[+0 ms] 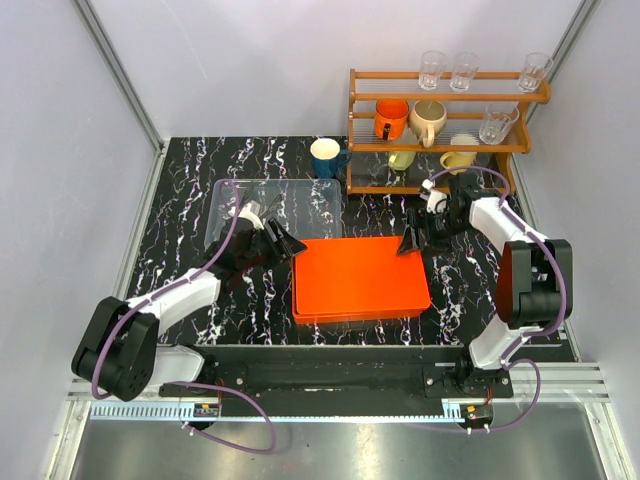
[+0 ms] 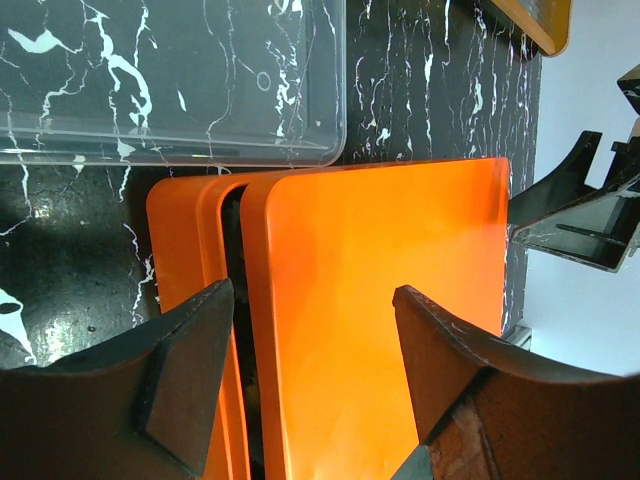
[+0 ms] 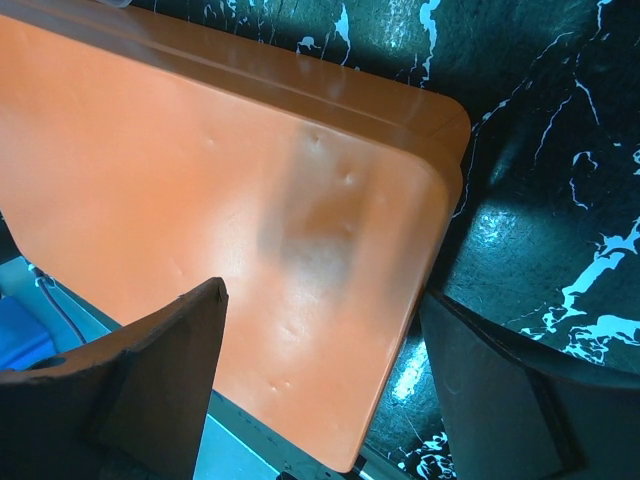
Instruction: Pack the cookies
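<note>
The cookies are hidden. An orange box (image 1: pixel 360 300) lies at the middle of the table, with a flat orange lid (image 1: pixel 360 272) resting on it. In the left wrist view the lid (image 2: pixel 380 260) sits shifted off the box rim (image 2: pixel 180 250), leaving a dark gap. My left gripper (image 1: pixel 290 243) is open at the lid's left edge, its jaws (image 2: pixel 312 292) straddling that edge. My right gripper (image 1: pixel 412 243) is open at the far right corner, with the lid (image 3: pixel 200 180) corner between its jaws (image 3: pixel 324 295). One finger of my right gripper touches the lid's right edge.
A clear plastic tray (image 1: pixel 280 200) lies just behind the box on the black marble table (image 1: pixel 180 200). A blue mug (image 1: pixel 326 157) stands at the back. A wooden rack (image 1: pixel 445 95) with mugs and glasses fills the back right.
</note>
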Robot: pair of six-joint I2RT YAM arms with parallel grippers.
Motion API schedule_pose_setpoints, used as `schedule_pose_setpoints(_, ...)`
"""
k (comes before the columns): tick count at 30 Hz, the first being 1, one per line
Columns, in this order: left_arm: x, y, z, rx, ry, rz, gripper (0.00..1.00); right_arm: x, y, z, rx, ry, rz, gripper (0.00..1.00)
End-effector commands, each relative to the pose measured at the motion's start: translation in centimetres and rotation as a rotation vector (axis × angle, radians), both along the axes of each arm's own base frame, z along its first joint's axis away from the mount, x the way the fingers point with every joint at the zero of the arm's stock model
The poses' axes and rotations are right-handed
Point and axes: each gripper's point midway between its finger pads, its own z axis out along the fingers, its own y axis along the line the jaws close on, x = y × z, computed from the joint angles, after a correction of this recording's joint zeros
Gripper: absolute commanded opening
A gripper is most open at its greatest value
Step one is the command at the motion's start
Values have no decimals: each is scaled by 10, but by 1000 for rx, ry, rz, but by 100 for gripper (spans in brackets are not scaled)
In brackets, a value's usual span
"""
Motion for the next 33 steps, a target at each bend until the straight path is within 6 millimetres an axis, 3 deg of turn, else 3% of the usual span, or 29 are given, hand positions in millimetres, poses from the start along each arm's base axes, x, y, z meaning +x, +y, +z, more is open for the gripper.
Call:
schedule_pose_setpoints(1, 10, 5, 17, 9, -83, 20, 68, 10, 5, 13, -4, -49, 16, 86)
schedule_pose_setpoints(33, 0, 10, -14, 68, -72, -23, 60, 12, 17, 22, -39, -90, 63, 86)
